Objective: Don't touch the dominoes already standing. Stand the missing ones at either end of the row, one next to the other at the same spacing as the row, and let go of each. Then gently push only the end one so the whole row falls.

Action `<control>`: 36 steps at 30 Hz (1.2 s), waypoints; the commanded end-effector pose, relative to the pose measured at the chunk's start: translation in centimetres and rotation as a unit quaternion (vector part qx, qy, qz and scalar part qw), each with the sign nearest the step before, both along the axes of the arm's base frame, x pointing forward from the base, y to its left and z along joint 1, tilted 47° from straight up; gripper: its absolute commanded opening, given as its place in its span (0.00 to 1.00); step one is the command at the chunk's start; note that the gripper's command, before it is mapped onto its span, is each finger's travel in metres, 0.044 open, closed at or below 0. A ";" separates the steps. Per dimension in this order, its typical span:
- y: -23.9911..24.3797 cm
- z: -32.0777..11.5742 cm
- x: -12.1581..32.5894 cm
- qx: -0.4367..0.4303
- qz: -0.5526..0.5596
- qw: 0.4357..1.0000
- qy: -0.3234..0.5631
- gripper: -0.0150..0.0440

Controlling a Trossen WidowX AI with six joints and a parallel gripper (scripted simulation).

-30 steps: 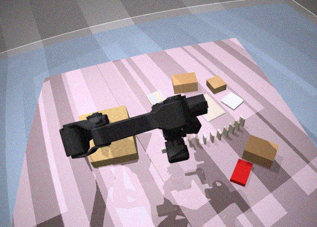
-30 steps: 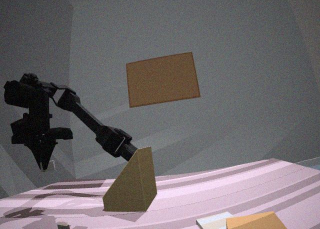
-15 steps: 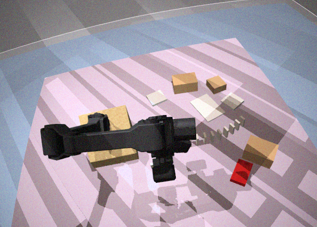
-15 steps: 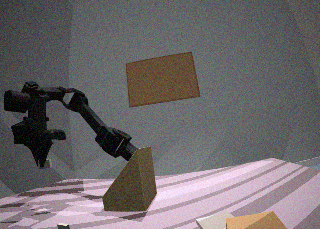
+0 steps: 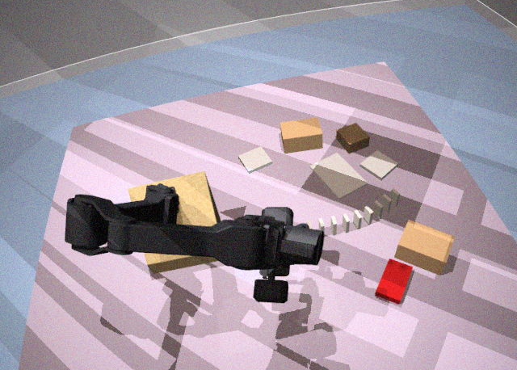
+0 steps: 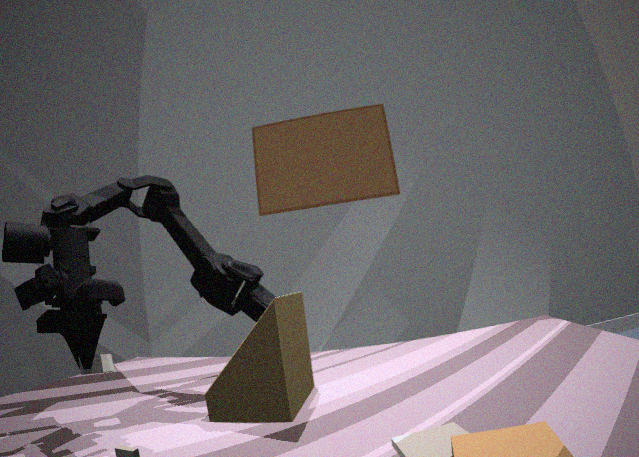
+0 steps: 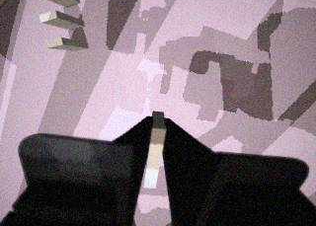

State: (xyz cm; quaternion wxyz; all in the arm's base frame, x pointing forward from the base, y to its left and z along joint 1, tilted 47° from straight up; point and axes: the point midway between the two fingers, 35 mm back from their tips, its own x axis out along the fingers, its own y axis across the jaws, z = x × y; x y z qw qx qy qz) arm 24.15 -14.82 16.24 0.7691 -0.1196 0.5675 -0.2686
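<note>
A curved row of pale dominoes (image 5: 346,223) (image 7: 61,19) stands upright in the top view, right of the arm. Its left end is partly hidden by the arm, and only a few dominoes show at the upper left of the wrist view. My gripper (image 6: 85,367) (image 7: 157,122) is shut on a pale domino (image 6: 107,362) (image 7: 154,154), which sticks out past the fingers on one side. In the wrist view the held domino is off to the lower right of the row's near end. In the top view the fingertips and held domino are hidden under the arm.
A tan wedge (image 5: 195,203) (image 6: 248,385) stands by the arm's base. A red block (image 5: 394,280) and an orange block (image 5: 423,247) lie right of the row. Behind it are flat pale tiles (image 5: 338,176) (image 5: 255,159) (image 5: 379,165), another orange block (image 5: 301,134) and a brown block (image 5: 352,137).
</note>
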 end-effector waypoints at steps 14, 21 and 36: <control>-3.0 -2.5 3.3 0.078 0.032 0.979 -0.187 0.29; -4.4 -2.3 3.9 0.081 0.062 0.959 -0.266 0.29; -6.5 -0.3 3.1 0.037 0.156 0.902 -0.401 0.29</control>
